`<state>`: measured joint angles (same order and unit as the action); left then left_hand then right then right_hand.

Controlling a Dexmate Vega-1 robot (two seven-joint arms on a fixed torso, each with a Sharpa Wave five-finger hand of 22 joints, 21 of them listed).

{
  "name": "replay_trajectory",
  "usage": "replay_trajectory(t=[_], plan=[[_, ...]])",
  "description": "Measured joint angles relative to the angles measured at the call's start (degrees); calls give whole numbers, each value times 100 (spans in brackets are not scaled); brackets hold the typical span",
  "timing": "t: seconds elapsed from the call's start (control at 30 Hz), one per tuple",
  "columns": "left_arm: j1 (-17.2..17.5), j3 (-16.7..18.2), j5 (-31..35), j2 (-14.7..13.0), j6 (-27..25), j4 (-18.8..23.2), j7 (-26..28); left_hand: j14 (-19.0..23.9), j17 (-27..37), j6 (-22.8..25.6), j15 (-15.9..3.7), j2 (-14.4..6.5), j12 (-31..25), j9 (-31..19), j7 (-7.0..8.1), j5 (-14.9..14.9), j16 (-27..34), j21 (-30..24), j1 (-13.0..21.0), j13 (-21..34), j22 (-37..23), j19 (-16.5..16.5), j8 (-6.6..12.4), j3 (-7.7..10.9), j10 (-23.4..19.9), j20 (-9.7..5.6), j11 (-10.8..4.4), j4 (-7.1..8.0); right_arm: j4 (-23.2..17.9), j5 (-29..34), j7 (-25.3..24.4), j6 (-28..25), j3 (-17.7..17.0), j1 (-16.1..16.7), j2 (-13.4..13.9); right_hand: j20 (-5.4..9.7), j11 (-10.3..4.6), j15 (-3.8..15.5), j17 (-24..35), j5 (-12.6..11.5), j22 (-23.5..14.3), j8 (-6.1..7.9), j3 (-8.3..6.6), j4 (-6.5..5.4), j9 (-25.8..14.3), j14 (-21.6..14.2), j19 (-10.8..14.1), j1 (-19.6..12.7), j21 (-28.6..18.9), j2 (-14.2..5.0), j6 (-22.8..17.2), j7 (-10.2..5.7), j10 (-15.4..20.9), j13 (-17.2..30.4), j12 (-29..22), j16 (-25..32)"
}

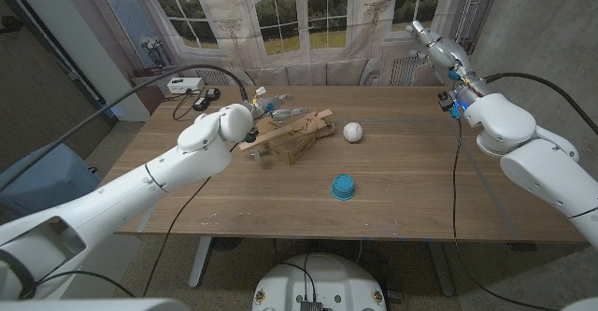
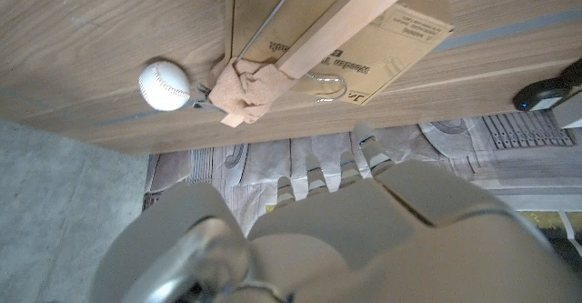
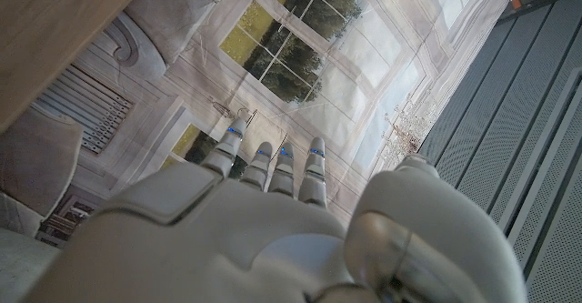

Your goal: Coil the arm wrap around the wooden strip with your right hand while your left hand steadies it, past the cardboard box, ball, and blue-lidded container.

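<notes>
Partly hidden wooden strip (image 1: 285, 129), left robot hand (image 1: 266, 106) open

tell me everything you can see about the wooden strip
The wooden strip is a long, straight, pale bare-wood slat with square edges. It lies aslant across the top of the cardboard box, one end reaching toward the ball. A tan arm wrap is bunched around one end of it. The left robot hand is open near the strip, not touching it.
</notes>
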<state>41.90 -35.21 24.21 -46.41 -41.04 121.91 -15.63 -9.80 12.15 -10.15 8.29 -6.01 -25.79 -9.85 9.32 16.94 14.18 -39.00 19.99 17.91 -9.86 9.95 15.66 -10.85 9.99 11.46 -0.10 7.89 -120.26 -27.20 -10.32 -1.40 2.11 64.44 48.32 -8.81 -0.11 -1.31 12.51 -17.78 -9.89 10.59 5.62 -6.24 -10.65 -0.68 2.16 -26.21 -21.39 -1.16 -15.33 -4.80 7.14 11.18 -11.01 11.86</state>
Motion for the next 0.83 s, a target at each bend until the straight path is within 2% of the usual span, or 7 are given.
replay_trajectory(t=[0.07, 0.13, 0.2, 0.23, 0.3, 0.57, 0.83], plan=[[200, 243, 0, 12, 0, -3, 0, 0, -18, 3, 0, -21, 38, 0, 3, -23, -22, 39, -22, -49, 0, 0, -2, 0, 0, 0, 0, 0, 18, -79, 28, 33, -6, 39, -42, 0, -22, -1, 0, 3, 0, -10, 7, -7, 0, 1, 0, 1, 0, 1, 0, 0, -22, 0, 0, 0], [539, 703, -875, 31, 674, -13, 898, 0, -44, 31, 0, -46, 61, 0, 31, -34, -31, 72, -46, -115, 0, 0, -8, -23, -21, 0, -21, -23, 40, -138, 54, 65, -7, 56, -66, 0, -14, -31, 0, 3, 0, -22, 7, -7, 0, 31, 0, 53, 0, 22, 0, 0, -68, 0, 0, 0], [743, 992, -875, 45, 674, -24, 898, 0, -70, 57, 0, -47, 60, 0, 53, -64, -43, 108, -56, -174, 0, 0, -43, -44, -31, 0, -31, -3, 40, -198, 85, 103, -7, 56, -66, 0, -11, -31, 0, 3, 0, -22, 24, -24, 0, 30, 0, 69, 18, 5, 0, 0, -71, 0, 0, 0], [839, 1124, -1432, 51, 1050, -33, 1427, 0, -75, 101, 0, -34, 61, 0, 50, -64, -43, 119, -105, -201, -1, 0, -43, -58, -31, 0, -31, 11, 87, -261, 111, 139, -7, 81, -114, 0, -11, -31, 0, 3, 0, -22, 31, -31, 0, 30, 0, 76, 21, -1, 5, 5, -71, 0, 0, 0], [1089, 1469, -1919, 80, 1372, -66, 1777, 0, -97, 177, 0, -13, 92, 0, 29, -85, -43, 152, -165, -269, 0, 0, -53, -88, -31, 0, -31, 41, 87, -317, 134, 169, -7, 81, -114, 0, -11, -31, 1, 3, -12, -22, 31, -31, 0, 30, 0, 91, 21, -17, 38, 13, -71, 1, -1, 0], [1620, 2201, -2912, 152, 2045, -230, 2193, -1, -123, 252, -62, -42, 182, -1, 64, -107, -43, 196, -272, -404, -1, 0, -109, -128, -31, 0, -31, 81, 208, -511, 197, 278, 53, 142, -216, 0, -10, -31, 1, 3, -13, -22, 72, -72, 0, 30, 0, 169, 42, -32, 72, 10, -70, 1, -1, 0], [1877, 2549, -4088, 194, 2767, -415, 2202, -1, -150, 258, -62, -50, 232, 27, 70, -106, -67, 284, -325, -488, -1, 0, -175, -151, -31, 0, -30, 104, 262, -622, 260, 323, 133, 124, -235, 0, -10, 0, -28, 3, -13, -22, 102, -103, -1, 61, 0, 226, 63, -31, 72, 10, -70, 2, -1, 0]])
